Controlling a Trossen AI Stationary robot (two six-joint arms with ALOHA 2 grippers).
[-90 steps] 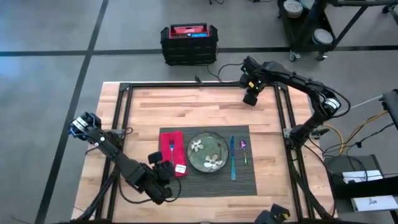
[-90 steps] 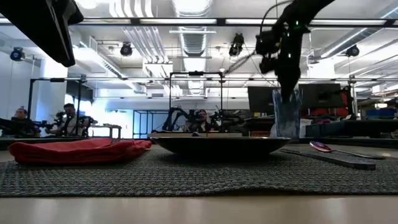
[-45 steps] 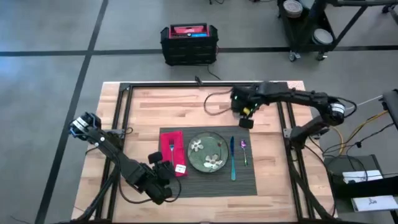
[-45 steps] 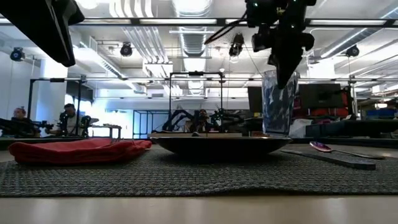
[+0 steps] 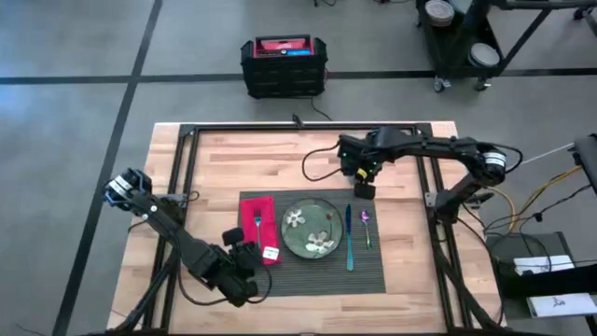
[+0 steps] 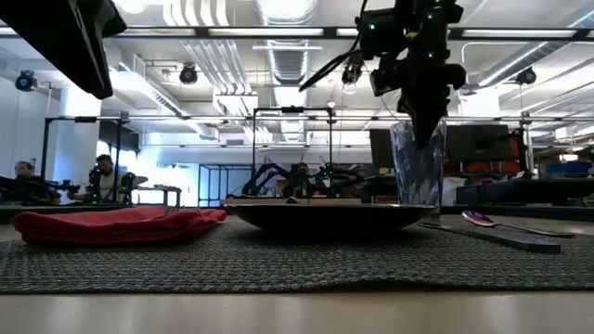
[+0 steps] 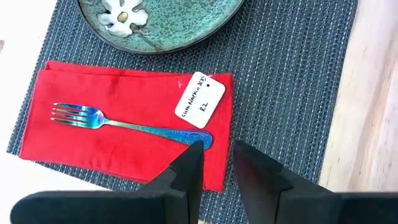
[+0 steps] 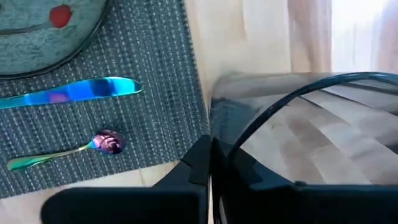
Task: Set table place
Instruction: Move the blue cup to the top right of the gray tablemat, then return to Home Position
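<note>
A dark grey placemat (image 5: 373, 266) lies on the table (image 5: 242, 159). It carries a green plate (image 5: 312, 229), a red napkin (image 5: 259, 229) with a fork (image 7: 124, 123) on it, a blue knife (image 5: 349, 238) and a spoon (image 5: 366, 224). My right gripper (image 5: 364, 187) is shut on a clear glass (image 6: 418, 162) just beyond the placemat's far right corner. My left gripper (image 5: 244, 252) hovers open over the napkin's near left corner (image 7: 217, 155), with nothing between its fingers. My right gripper holds the glass by its rim (image 8: 217, 134), one finger (image 6: 427, 116) reaching down inside and the other outside the wall. The fingers come from above, pointing down. The glass stands upright below them; the plate hides its base in the low view.
A black rail frame (image 5: 187, 187) runs round the work area. A cable (image 5: 317, 159) hangs from my right arm left of the glass. A black and red case (image 5: 284, 65) sits on the floor beyond the far edge. Bare wood shows between placemat and far rail.
My right gripper has carried the glass from the far right part of the table toward the near edge and a little left, up to the placemat's far right corner, and has lowered it slightly. The glass has stayed upright.
</note>
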